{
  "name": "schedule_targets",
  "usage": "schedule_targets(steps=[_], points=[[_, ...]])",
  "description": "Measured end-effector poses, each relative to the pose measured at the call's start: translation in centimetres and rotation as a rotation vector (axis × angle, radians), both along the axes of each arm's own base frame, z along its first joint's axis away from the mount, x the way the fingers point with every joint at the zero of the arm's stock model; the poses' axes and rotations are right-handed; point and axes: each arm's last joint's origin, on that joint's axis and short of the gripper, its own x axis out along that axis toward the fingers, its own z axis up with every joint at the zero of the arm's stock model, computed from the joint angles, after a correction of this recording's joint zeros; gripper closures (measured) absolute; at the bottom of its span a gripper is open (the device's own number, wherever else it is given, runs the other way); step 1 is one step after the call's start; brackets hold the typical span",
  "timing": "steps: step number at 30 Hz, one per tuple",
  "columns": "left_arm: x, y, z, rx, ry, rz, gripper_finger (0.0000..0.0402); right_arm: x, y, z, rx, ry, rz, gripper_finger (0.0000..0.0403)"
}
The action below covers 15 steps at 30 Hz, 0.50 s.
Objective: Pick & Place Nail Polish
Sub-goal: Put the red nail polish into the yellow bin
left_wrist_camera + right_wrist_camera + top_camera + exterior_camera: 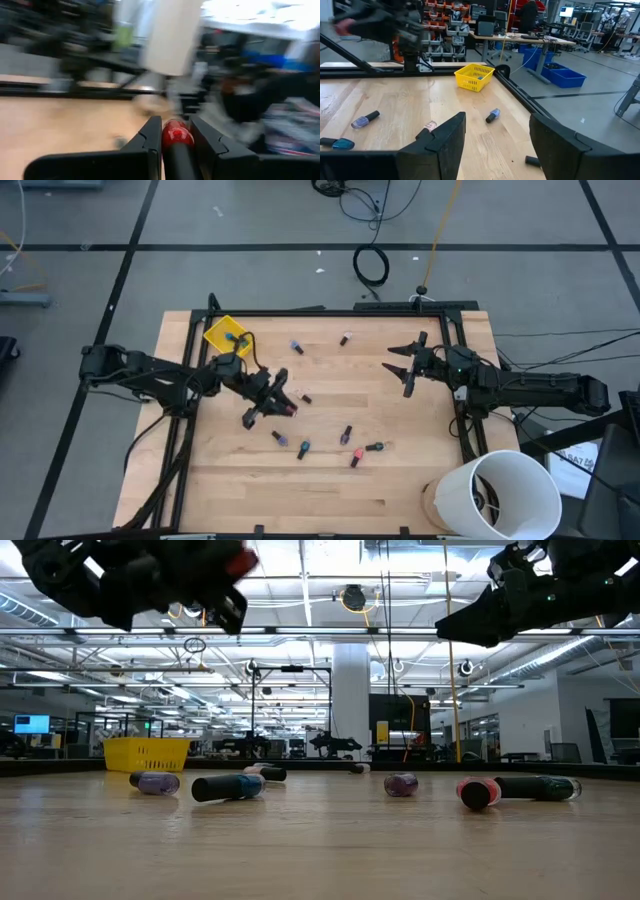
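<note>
My left gripper [283,402] hangs above the middle of the table, shut on a red nail polish bottle [175,136] with a dark cap. Several more small bottles lie on their sides on the wood: purple [297,347], pink [345,436], blue [303,449], green [375,447] and others. A small yellow bin [226,336] stands at the far left corner with bottles inside. My right gripper [402,365] is open and empty, raised over the table's right part. My left gripper pinches the red bottle [176,134] between its two fingers, which lie along it. The red glass end sticks out past the fingertips and the dark cap [177,160] runs back between them. The bottle is lifted clear of the table.
A black frame [455,330] runs around the table's edges. A white bucket [500,495] stands at the near right corner. Loose bottles are scattered across the table's middle, with bare wood along the near edge.
</note>
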Motion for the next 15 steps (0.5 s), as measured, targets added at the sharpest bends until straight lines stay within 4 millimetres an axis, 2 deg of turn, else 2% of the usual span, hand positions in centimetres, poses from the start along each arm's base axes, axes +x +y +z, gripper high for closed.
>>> schedule_targets(steps=[3,8,15], points=[[-0.9,1.3,-0.7,0.036,0.043,0.177,0.0349,0.0,0.0,-0.1,0.003,0.011,0.000,0.0195],[-3.4,3.0,-0.3,0.037,0.075,0.399,0.0349,0.0,0.0,-0.1,0.003,0.013,0.000,0.0195],[-7.2,4.3,-0.4,0.005,0.279,0.811,0.0349,0.0,0.0,-0.1,-0.001,0.014,-0.001,0.0195]])
